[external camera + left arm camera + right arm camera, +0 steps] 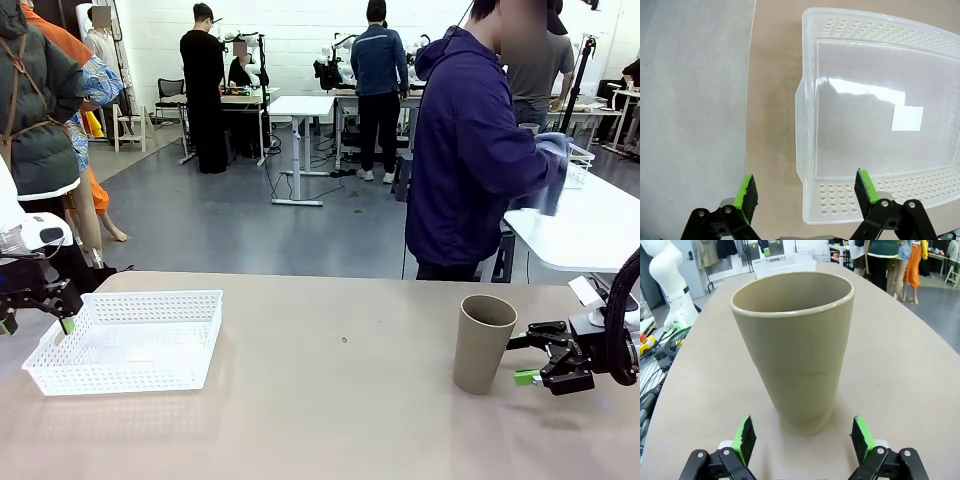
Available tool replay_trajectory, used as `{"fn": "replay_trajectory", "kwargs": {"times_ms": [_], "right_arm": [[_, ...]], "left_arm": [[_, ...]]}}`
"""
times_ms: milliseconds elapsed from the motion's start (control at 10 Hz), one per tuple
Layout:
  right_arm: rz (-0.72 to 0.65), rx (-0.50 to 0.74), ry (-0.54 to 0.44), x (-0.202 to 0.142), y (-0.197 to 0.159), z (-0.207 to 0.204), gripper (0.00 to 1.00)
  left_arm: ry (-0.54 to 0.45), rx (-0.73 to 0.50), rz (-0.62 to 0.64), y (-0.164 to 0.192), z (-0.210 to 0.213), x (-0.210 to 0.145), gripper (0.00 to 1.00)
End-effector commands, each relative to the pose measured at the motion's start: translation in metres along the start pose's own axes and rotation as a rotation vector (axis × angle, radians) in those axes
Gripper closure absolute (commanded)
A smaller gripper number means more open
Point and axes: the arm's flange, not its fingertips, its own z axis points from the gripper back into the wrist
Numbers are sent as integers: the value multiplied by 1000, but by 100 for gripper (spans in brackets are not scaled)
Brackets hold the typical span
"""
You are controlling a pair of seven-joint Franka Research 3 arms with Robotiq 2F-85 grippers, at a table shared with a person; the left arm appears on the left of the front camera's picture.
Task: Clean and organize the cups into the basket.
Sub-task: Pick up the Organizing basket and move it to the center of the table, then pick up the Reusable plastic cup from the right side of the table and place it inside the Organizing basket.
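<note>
Treat the tall tapered tan-brown matte cup as the main hazard: it stands upright on its narrow base at the near right of the beige table, well apart from the shallow white lattice-walled plastic basket at the near left. The right gripper lies just right of the cup with its jaws spread wide and holding nothing. In the right wrist view the green pads sit level with the foot of the cup and slightly short of it. If you close before advancing, or if one pad lands first, expect the cup to skid or topple. A grip this low may also let the cup swing during the long carry to the left. The left gripper hovers with its jaws spread and empty, straddling one end wall of the basket. A small drop there could shove the light basket or block the drop zone. Count one cup on the table, one basket with none inside, two grippers and several people at the far side. The nearest person appears to hold a pale cloth, though this is too small to confirm.
</note>
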Motion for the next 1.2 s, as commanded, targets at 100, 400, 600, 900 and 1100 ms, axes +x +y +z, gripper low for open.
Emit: {"fn": "replay_trajectory", "kwargs": {"times_ms": [100, 400, 600, 900, 1100], "right_arm": [[8, -20, -1, 0, -2, -4, 0], [38, -39, 0, 0, -13, -19, 0], [47, -42, -15, -1, -22, -27, 0], [49, -47, -51, 2, -33, -34, 0], [50, 4, -69, 3, -32, -43, 0]], "left_arm": [[2, 16, -32, -4, -6, 3, 0], [-8, 74, -45, -7, -20, 7, 0], [0, 86, -60, -12, -30, 8, 0], [24, 107, -84, -21, -40, 8, 0], [36, 112, -83, -22, -43, 9, 0]]}}
